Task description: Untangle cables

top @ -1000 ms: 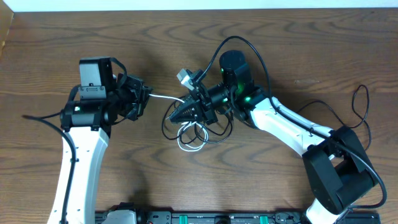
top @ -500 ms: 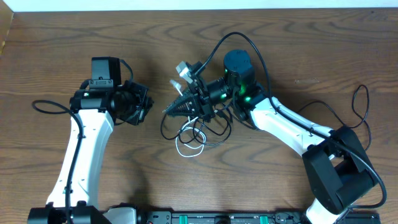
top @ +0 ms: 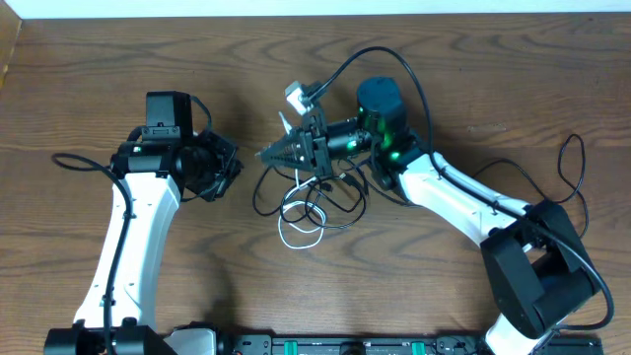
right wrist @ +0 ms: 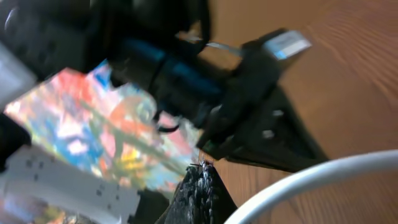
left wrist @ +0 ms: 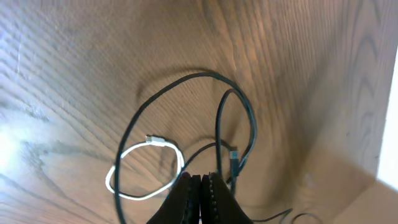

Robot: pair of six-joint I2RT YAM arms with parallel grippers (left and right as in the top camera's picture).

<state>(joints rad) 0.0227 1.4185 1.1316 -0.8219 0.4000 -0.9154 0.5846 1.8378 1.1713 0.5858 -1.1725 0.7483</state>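
A tangle of thin black cables (top: 258, 195) lies on the wooden table below the right gripper, with a white cable (top: 294, 237) looped at its front. My right gripper (top: 264, 155) is shut, raised over the tangle and pointing left. In the right wrist view its tips (right wrist: 202, 169) are together and the white cable (right wrist: 311, 180) arcs close past them, lifted off the table. My left gripper (top: 233, 170) is shut and empty, left of the tangle. In the left wrist view its tips (left wrist: 200, 179) hover before the black loops (left wrist: 138, 109) and the white loop (left wrist: 111, 180).
Thick black arm wires trail at the far right (top: 567, 158) and far left (top: 74, 163). A black rack (top: 325, 345) runs along the front edge. The left arm's black body (right wrist: 267, 118) fills the right wrist view.
The white cable, earlier stretched between both grippers, has left the left gripper. The left arm has come down. The right gripper has risen and moved toward the back with the cable.
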